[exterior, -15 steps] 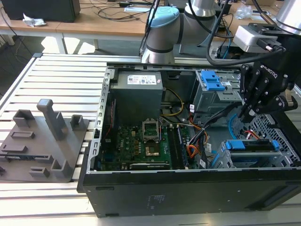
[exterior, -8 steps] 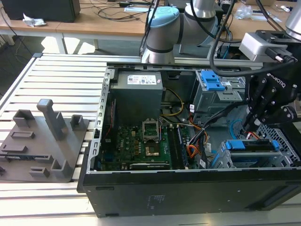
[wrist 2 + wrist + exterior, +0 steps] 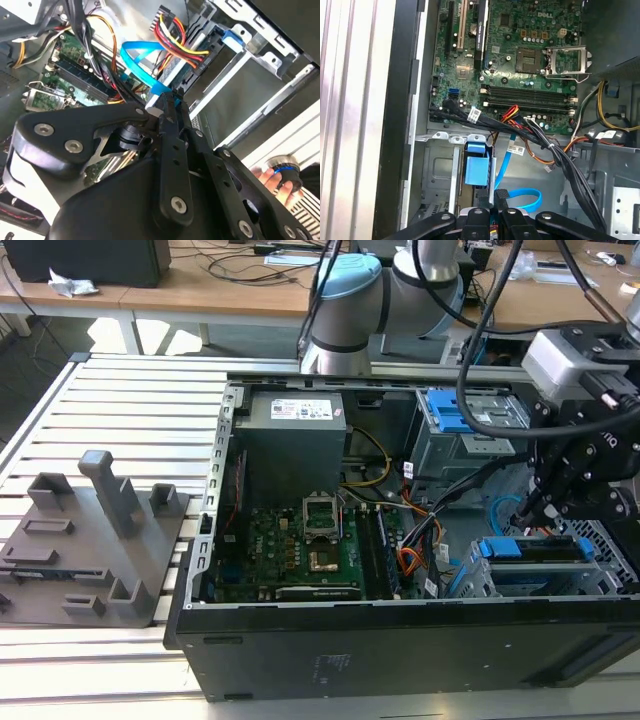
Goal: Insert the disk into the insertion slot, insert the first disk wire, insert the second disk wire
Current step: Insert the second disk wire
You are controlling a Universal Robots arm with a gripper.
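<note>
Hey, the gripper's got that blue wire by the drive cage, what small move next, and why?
Probably ease the connector slightly toward the disk. The gripper looks shut on the end of the blue wire, close beside the disk, which already sits in the insertion slot.

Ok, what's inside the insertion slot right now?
The disk sits in the insertion slot, with the edge of its blue carrier showing. The gripper, shut on a blue wire, and the cage walls cover the disk's connectors.
</note>
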